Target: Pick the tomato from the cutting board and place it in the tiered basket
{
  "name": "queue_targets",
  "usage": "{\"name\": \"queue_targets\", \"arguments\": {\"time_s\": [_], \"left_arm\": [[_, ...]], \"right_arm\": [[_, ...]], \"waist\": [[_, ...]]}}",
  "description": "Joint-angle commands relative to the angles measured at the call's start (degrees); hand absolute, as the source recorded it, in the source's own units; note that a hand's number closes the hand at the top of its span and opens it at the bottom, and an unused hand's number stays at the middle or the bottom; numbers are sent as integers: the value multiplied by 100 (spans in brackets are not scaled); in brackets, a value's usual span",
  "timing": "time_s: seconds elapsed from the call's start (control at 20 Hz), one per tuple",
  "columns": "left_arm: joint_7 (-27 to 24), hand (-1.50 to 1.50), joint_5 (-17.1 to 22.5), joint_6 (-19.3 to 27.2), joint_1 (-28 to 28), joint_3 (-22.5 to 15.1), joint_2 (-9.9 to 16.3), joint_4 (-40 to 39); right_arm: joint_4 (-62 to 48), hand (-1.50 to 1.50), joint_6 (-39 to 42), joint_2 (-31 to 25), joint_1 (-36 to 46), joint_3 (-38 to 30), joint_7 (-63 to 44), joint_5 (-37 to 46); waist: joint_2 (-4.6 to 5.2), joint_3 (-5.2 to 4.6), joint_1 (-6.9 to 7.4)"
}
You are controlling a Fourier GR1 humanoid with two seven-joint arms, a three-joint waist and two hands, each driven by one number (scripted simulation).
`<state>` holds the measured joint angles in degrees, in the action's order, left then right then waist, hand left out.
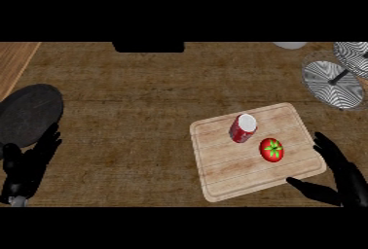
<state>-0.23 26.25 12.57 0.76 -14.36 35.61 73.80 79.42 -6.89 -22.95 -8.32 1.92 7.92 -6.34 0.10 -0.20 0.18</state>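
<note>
1. The worktop (144,97) is dark, rough-grained wood; a paler wood strip (16,61) runs along its far left corner.
2. A dark round plate (28,114) sits at the left edge.
3. The tomato (271,149) lies on the cutting board (230,170), just beside an upright red can (243,128); no writing on it is readable.
4. The tiered basket (334,82) stands at the far right.
5. The right hand (341,180) is beside the board, fingers spread wide, holding nothing.
6. The left hand (25,165) rests open at lower left.
</note>
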Motion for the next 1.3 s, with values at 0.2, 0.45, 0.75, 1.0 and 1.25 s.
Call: {"name": "queue_targets", "arguments": {"time_s": [0.2, 0.45, 0.75, 1.0, 1.25], "left_arm": [[-112, 0, -8, -239, 458, 93, 60, 209], [476, 0, -238, -3, 192, 174, -115, 539], [135, 0, -344, -432, 254, 459, -191, 56], [448, 0, -426, -528, 123, 763, -145, 271], [673, 0, -537, -689, 427, 899, -267, 710]], "right_arm": [[1120, -150, 1147, -837, 399, 705, -2066, 67], [1093, -150, 1442, -855, 1455, 432, -3402, -196], [1526, -150, 2103, -989, 1380, 442, -4391, -563], [1452, -150, 2304, -1062, 1721, 211, -5167, -537], [1161, -150, 2762, -1101, 1394, -69, -4991, -355]], "waist": [[-31, 13, 44], [-16, 20, 24], [-19, 17, -18], [-18, 19, -14], [-17, 21, -7]]}}
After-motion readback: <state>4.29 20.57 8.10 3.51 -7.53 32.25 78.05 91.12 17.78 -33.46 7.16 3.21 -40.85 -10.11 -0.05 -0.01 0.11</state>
